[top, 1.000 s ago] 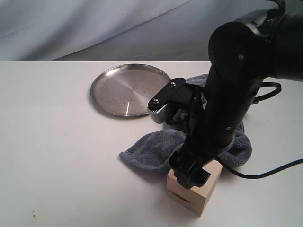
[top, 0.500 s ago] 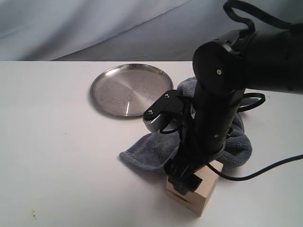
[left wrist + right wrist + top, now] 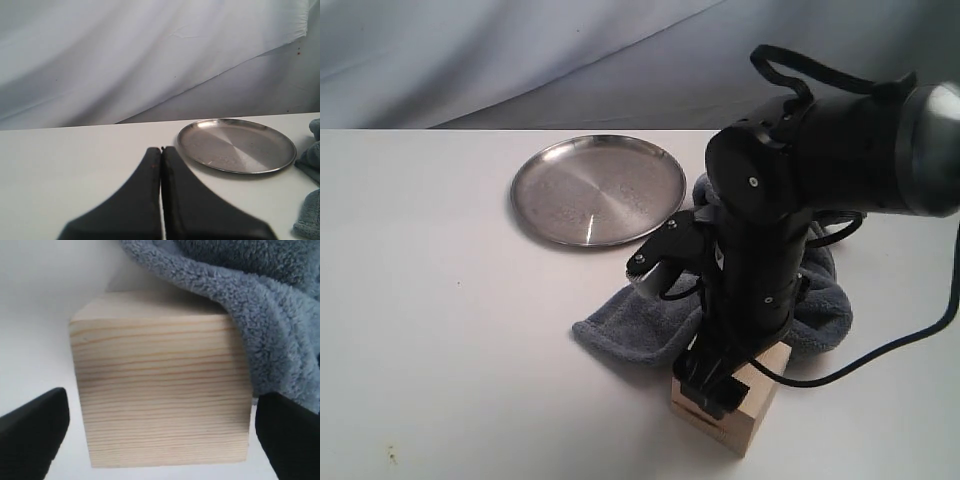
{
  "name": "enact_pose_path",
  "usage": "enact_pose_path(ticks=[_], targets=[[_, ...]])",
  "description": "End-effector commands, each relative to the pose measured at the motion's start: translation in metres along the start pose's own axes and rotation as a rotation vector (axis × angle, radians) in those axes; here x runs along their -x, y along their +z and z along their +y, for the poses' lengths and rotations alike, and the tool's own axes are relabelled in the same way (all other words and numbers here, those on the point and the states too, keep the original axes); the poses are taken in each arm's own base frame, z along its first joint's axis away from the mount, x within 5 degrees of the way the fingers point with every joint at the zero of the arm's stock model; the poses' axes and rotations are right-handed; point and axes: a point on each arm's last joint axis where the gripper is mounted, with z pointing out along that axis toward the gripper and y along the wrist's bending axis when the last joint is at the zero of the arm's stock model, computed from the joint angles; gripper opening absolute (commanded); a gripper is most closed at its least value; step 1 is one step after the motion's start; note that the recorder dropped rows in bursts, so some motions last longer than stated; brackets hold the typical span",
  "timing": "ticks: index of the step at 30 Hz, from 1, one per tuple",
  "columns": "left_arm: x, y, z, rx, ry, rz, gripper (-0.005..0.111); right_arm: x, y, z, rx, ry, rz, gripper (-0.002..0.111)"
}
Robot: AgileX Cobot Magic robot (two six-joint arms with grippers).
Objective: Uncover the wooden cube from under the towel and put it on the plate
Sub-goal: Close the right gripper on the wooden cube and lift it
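Though unmarked, wooden cube (image 3: pixel 160 390) sits between tool (image 3: pixel 160 430) fingers (image 3: pixel 32 432).

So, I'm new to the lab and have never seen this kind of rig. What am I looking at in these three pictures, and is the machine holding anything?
It is a two-armed robot at a white table. The wide picture comes from a camera off the arms. It shows the black right arm reaching down over a wooden cube, a blue-grey towel lying bunched behind the cube, and an empty silver plate farther back.

The other two pictures come from cameras on the wrists. The right wrist one looks at the cube between the two dark fingers of the right gripper; its jaws stand open on either side and hold nothing yet. The towel's edge lies against the cube. The left wrist one shows the left gripper with its jaws shut and empty, the plate beyond.
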Motion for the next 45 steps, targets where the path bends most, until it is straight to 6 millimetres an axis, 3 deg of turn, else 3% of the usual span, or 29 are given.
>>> enact_pose_path(ticks=[1, 7, 16, 18, 23, 29, 36, 45], targets=[[-0.001, 0.000, 0.000, -0.005, -0.004, -0.002, 0.000, 0.002, 0.009, 0.001, 0.023, 0.011, 0.019, 0.091], [-0.001, 0.000, 0.000, -0.005, -0.004, -0.002, 0.000, 0.007, 0.026, 0.002, 0.039, 0.018, 0.050, 0.091], [-0.001, 0.000, 0.000, -0.005, -0.004, -0.002, 0.000, 0.009, 0.032, 0.001, 0.040, 0.020, 0.053, 0.081], [-0.001, 0.000, 0.000, -0.005, -0.004, -0.002, 0.000, 0.009, 0.032, 0.001, 0.040, 0.024, 0.053, 0.073], [-0.001, 0.000, 0.000, -0.005, -0.004, -0.002, 0.000, 0.009, 0.032, 0.001, 0.040, 0.027, 0.053, 0.034], [-0.001, 0.000, 0.000, -0.005, -0.004, -0.002, 0.000, 0.009, 0.032, 0.001, 0.040, 0.027, 0.053, 0.000], [-0.001, 0.000, 0.000, -0.005, -0.004, -0.002, 0.000, 0.002, 0.024, 0.003, 0.052, 0.044, 0.091, 0.000], [-0.001, 0.000, 0.000, -0.005, -0.004, -0.002, 0.000, -0.010, -0.023, 0.005, 0.032, 0.066, -0.043, 0.000]])
